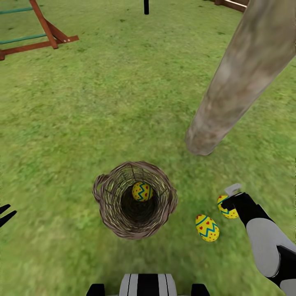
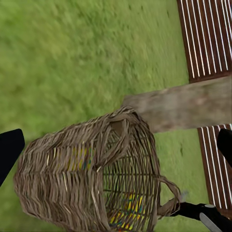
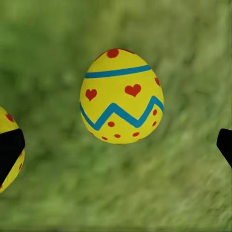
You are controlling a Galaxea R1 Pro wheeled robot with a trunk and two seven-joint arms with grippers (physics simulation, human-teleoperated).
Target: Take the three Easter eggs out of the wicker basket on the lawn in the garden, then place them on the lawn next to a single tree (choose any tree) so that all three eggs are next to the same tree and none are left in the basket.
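1 egg (image 1: pixel 142 191) in wicker basket (image 1: pixel 107 205), 2 on lawn (image 1: pixel 102 102) near tree (image 1: pixel 242 78) — right gripper (image 1: pixel 231 197) spread wide, empty

lawn (image 1: pixel 102 102) | on it: wicker basket (image 1: pixel 107 205), two eggs (image 1: pixel 207 227) (image 1: pixel 225 209), tree trunk (image 1: pixel 230 98), play set (image 1: pixel 41 28)

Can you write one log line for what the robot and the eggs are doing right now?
eggs out: two on lawn near tree | egg in basket: one | wicker basket: upright | right claw: open, by egg | left claw: open, empty
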